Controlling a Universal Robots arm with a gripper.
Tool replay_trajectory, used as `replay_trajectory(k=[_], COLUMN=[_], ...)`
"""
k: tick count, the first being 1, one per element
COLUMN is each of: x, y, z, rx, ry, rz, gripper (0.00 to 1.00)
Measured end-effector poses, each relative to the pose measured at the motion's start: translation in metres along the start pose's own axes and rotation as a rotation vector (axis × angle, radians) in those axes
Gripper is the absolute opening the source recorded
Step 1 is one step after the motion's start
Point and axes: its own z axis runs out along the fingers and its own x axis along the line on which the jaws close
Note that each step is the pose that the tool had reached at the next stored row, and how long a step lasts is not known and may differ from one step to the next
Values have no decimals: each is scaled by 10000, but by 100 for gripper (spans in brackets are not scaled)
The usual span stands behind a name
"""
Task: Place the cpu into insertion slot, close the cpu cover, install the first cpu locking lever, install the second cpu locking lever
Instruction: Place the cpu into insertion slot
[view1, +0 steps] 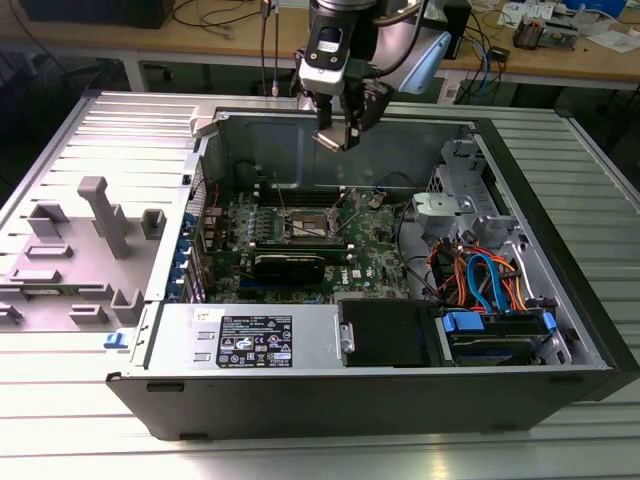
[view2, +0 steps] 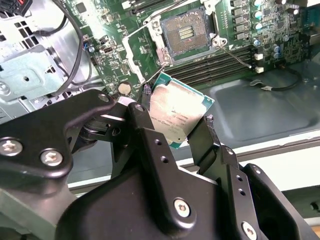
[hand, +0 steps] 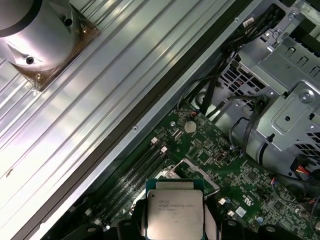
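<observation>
cpu (view2: 181, 116) | gripper (view2: 176, 107) fingers (view2: 212, 142) closed on its opposite edges, well apart from open slot (view2: 186, 34) | judged light, stiff, fragile underneath; edges are the safe hold

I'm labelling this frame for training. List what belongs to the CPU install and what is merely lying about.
Job: gripper, shut on the cpu; insertion slot, uncovered and empty.
Lying about: memory slots; coin battery; orange and blue cables; grey fixtures at the exterior view's left.
</observation>
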Motion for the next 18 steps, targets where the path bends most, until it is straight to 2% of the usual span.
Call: replay_trajectory(k=[5, 18], x=[0, 18], y=[-3, -26], z=[21, 26], rx=[-3, -7], ry=[-50, -63], rz=[638, 796], gripper=[55, 55])
